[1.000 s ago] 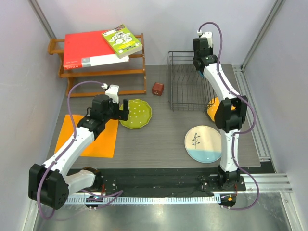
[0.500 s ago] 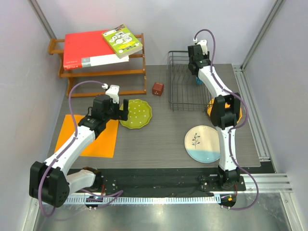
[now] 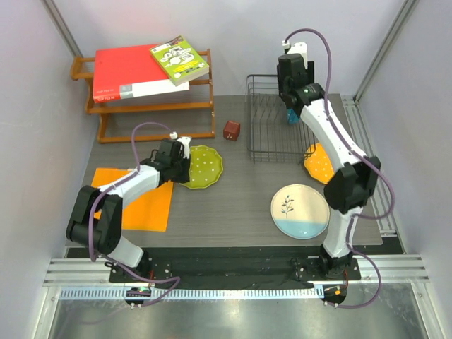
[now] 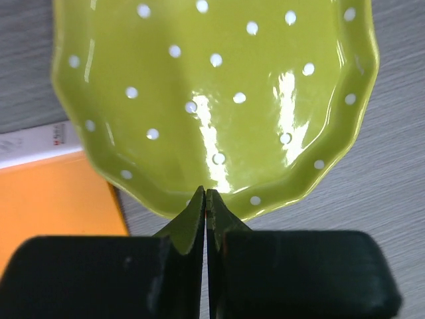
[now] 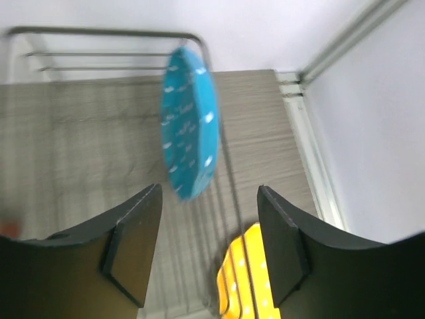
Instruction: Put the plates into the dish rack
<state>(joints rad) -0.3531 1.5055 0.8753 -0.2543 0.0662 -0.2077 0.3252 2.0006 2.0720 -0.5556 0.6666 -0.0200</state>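
Note:
The lime green plate (image 3: 201,167) (image 4: 219,100) lies flat on the table. My left gripper (image 3: 185,157) (image 4: 206,191) is low at its left rim, shut, with the fingertips over the rim's edge and nothing seen between them. The blue plate (image 3: 291,116) (image 5: 189,123) stands on edge in the right end of the dish rack (image 3: 268,134) (image 5: 99,31). My right gripper (image 3: 290,99) (image 5: 209,189) hangs open above it, apart from it. The orange-yellow plate (image 3: 319,161) (image 5: 249,282) lies beside the rack's right front corner. Nearer the front, the cream plate (image 3: 300,210) rests flat.
A wooden shelf (image 3: 152,109) with a red book and a green book stands at the back left. A small brown cube (image 3: 231,131) sits left of the rack. The orange mat (image 3: 138,201) (image 4: 53,199) lies under my left arm. Metal rails (image 3: 367,162) border the right side.
My left gripper closed and dropped to the green plate's rim. My right gripper opened wider and drew up off the blue plate, which stays upright in the rack.

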